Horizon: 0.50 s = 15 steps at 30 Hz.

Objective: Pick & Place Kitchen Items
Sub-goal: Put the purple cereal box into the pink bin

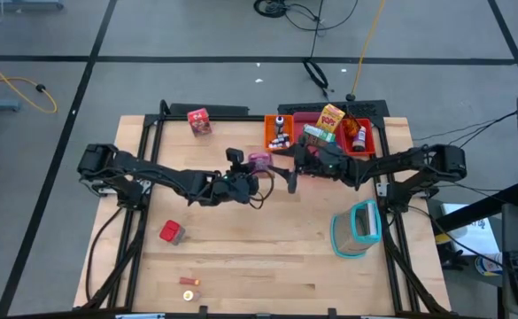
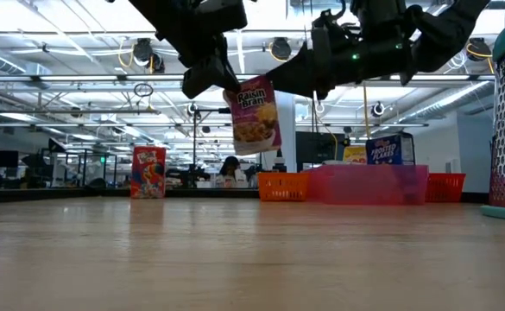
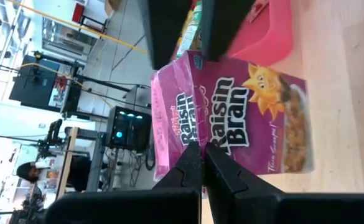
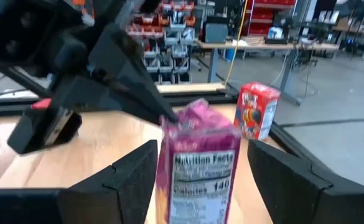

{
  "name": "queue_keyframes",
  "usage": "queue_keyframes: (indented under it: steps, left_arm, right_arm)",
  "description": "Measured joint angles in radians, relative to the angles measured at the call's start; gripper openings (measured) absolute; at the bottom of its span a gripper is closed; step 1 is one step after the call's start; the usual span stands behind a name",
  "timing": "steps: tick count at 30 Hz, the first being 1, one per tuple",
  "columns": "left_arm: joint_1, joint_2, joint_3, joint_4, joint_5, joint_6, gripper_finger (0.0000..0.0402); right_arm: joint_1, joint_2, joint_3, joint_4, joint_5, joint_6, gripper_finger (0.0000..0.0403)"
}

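A pink Raisin Bran carton (image 2: 255, 114) hangs in the air over the table's middle, with my left gripper (image 2: 224, 85) shut on its top. My right gripper (image 4: 201, 149) is open and level, reaching in from the table's right; its two fingers stand on either side of the carton (image 4: 197, 168), and I see no touch. A red carton (image 1: 199, 120) stands upright at the far left. A red cube (image 1: 172, 232) and small orange bits (image 1: 189, 283) lie near the front. More cartons and tiny bottles sit in the trays (image 1: 316, 133) at the back. My left gripper pinches the carton's top edge near one corner (image 3: 197, 148) between its two shut fingers. The fingers come from the table's left, slanting downward. The carton hangs below them, slightly tilted, its front facing the table's near side, clear of the table.
Orange (image 1: 271, 142), pink (image 2: 369, 183) and red (image 1: 370, 146) trays stand side by side at the far edge. A clear teal-rimmed container (image 1: 356, 229) stands at the right. Bare wood lies between the red cube and the container.
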Motion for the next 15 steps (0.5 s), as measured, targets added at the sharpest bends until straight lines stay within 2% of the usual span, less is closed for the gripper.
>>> queue_keyframes:
  steps: [11,15]
  left_arm:
    - [-0.002,0.000,0.000,0.036,0.039,0.004,0.0000]
    - [-0.004,0.000,0.000,0.035,0.040,0.003,0.0000]
  right_arm:
    - [0.000,0.036,0.000,0.012,-0.003,0.027,0.0242]
    - [0.000,0.039,-0.002,0.019,-0.004,0.027,0.0216]
